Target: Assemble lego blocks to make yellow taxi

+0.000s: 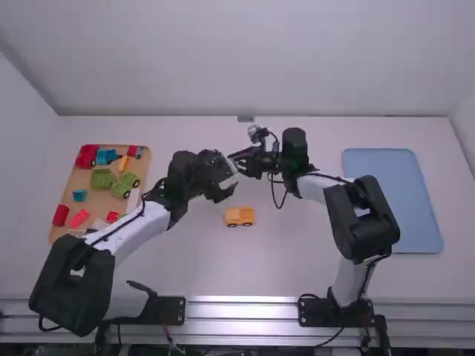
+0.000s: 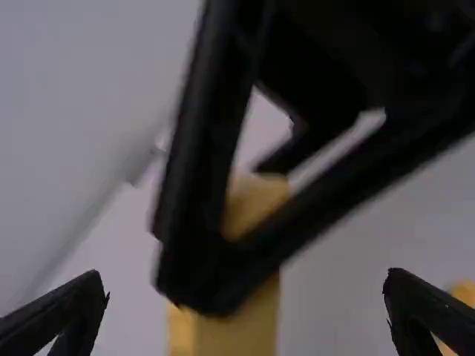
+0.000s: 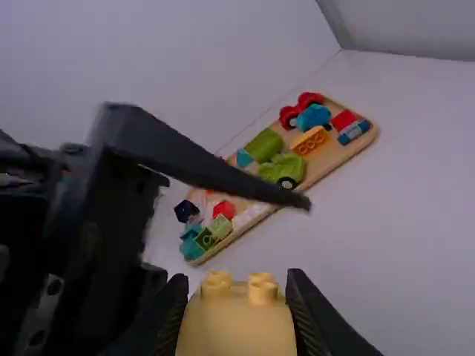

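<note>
Your landmark is the yellow-orange wheeled piece (image 1: 239, 216), sitting upright on its wheels on the white tabletop (image 1: 267, 263). In the high view, both of your arms meet just beyond it, on the side away from their bases.

Your right gripper (image 1: 237, 162) is clamped on a pale yellow block (image 3: 237, 328); in the right wrist view you can see two round studs on the block's top, and the fingers press against its sides. You have that block up off the tabletop, beyond the wheeled piece and apart from it.

Your left gripper (image 1: 233, 180) is also beyond the wheeled piece, close up to the right one. In the left wrist view, its fingers are wide apart, with the pale block and the right gripper's fingers between and past them. Neither left finger touches the block.

Well to the left of the wheeled piece you have a wooden tray (image 1: 146, 170) of loose parts. On it are a green vehicle (image 3: 286, 169), a green block (image 3: 264, 145), an orange block (image 3: 309, 139) and assorted red and blue pieces. Well to the right of the wheeled piece, a blue tray (image 1: 393, 200) lies flat.
</note>
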Tool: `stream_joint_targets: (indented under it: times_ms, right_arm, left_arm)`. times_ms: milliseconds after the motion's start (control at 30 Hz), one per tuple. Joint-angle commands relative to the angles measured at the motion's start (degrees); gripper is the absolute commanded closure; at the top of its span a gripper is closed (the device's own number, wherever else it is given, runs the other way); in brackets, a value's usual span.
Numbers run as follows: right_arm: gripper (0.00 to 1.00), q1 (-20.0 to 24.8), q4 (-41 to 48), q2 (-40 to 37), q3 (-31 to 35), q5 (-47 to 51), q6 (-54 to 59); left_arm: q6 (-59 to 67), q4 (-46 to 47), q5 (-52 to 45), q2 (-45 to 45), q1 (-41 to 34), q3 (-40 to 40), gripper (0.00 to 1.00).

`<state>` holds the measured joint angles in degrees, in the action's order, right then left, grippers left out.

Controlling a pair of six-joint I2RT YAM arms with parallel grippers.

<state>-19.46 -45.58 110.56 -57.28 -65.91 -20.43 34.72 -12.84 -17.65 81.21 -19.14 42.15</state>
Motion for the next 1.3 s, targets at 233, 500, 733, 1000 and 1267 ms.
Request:
stream_joint_targets:
  times_ms: [233,500,733,1000,1267]
  right_arm:
    - [0.81,3.4,-0.1,0.2,-0.9,-9.8,15.2]
    - [0.8,3.7,-0.4,0.2,-0.9,-15.6,21.7]
    - [0.8,3.7,-0.1,0.2,-0.8,-21.3,23.3]
    - [0.83,2.6,0.5,0.2,-0.8,-21.0,21.9]
    - [0.83,1.9,5.9,0.2,-0.8,-16.6,25.4]
  left_arm:
    - [-2.8,22.1,-28.4,0.7,9.7,15.1,0.01]
    - [3.2,27.7,-38.0,5.2,11.6,17.5,0.01]
    - [6.7,29.4,-40.2,8.4,11.5,17.5,0.01]
    - [8.2,28.9,-40.3,8.4,10.6,17.5,0.0]
    - [8.2,29.6,-39.5,8.4,10.3,17.5,0.22]
